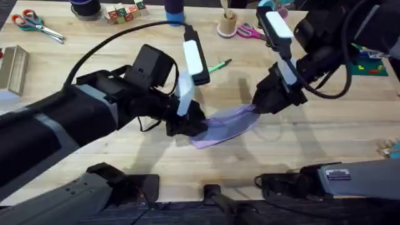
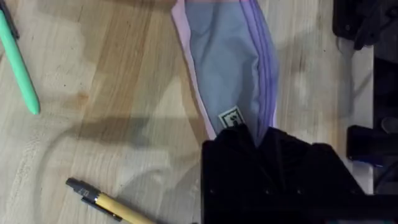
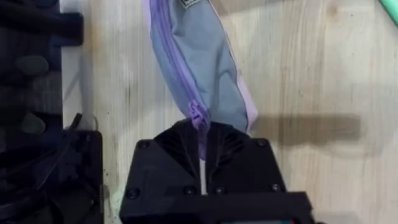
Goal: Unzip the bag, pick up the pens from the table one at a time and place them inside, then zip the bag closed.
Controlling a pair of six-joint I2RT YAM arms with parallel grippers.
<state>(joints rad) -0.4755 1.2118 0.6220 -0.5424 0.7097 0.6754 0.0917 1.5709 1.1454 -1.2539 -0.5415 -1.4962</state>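
Observation:
The lavender bag [image 1: 230, 120] lies mid-table, stretched between both grippers. My left gripper [image 1: 192, 126] is shut on its left end, beside the small label [image 2: 230, 117]; the bag [image 2: 227, 62] runs away from the gripper [image 2: 249, 134]. At the right end, my right gripper [image 1: 257, 107] is shut on the zipper pull [image 3: 199, 117]. The zipper line along the bag [image 3: 199, 56] looks closed. The green pen [image 1: 219, 65] lies on the table [image 1: 325, 137] behind the bag, also in the left wrist view [image 2: 18, 62]. The yellow pen [image 2: 115, 206] lies near the left gripper.
Orange-handled scissors [image 1: 34, 24] lie at the far left, with a wooden tray [image 1: 12, 65] below them. Toy blocks [image 1: 122, 12], a wooden cup [image 1: 228, 24] and pink scissors [image 1: 250, 31] line the back edge. A green mat [image 1: 369, 65] sits at the right.

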